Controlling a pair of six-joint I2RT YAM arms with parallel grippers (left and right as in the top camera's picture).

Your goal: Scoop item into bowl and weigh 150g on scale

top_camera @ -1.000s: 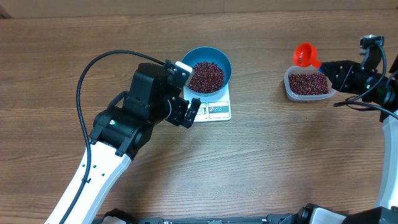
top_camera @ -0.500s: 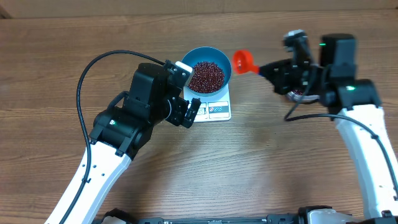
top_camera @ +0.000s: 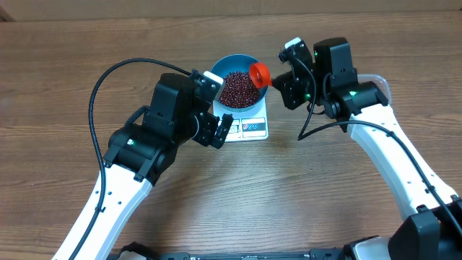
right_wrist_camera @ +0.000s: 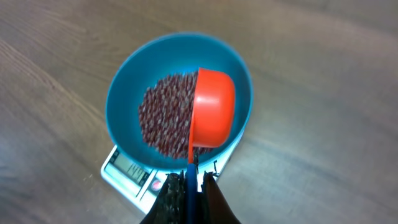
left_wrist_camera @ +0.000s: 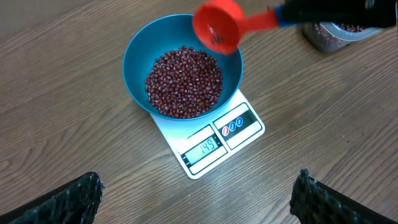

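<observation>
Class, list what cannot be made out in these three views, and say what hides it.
Overhead: display of the scale too small to read.
Left wrist: clear tub cut off by the top edge, right arm across it.
Right wrist: contents of the scoop hidden by its own wall.

A red-orange scoop (top_camera: 259, 73) is up off the counter (top_camera: 325, 188), its round cup tipped on its side. In the left wrist view the cup's inside (left_wrist_camera: 217, 26) faces the camera and its handle runs off to the right, turning blue farther along. The right wrist view shows the cup (right_wrist_camera: 211, 109) edge-on. A clear tub (left_wrist_camera: 339, 34) sits at the far right, partly hidden. The counter is brown wood grain.
</observation>
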